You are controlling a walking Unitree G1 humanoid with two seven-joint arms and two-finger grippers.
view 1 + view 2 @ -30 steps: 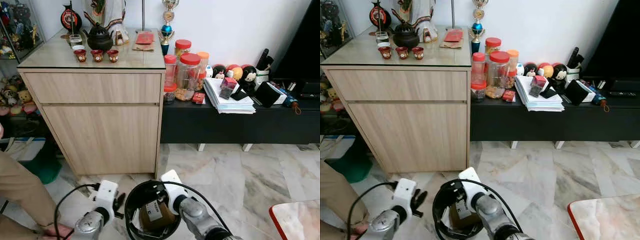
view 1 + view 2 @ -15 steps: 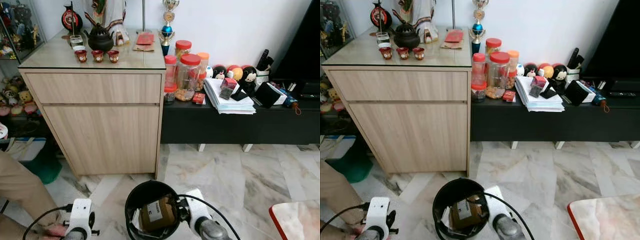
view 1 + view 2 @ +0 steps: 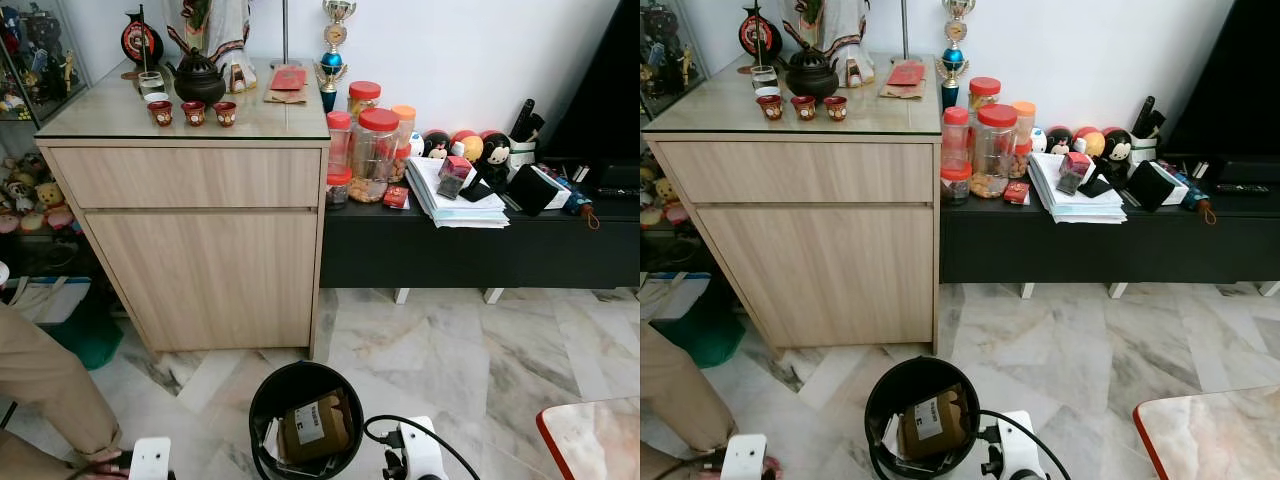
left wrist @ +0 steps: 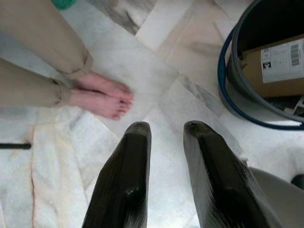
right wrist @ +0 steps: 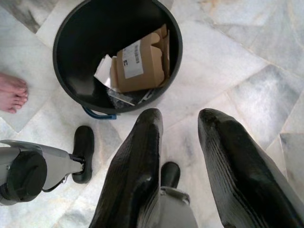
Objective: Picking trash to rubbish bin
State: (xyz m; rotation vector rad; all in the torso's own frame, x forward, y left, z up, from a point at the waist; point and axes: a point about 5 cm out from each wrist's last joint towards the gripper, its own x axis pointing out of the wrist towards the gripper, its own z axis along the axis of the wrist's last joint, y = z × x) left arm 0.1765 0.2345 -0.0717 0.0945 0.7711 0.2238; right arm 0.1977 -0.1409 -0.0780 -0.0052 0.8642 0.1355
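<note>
Right wrist: box [image 5: 140, 61] in bin [image 5: 66, 88], beyond pincer [image 5: 178, 121].

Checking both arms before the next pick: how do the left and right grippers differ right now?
The left gripper hangs over bare marble floor, near a person's bare feet; the right gripper hangs beside the black rubbish bin, looking down on the cardboard box inside it. The bin sits closer to the right gripper than the left. Both are open and empty.
</note>
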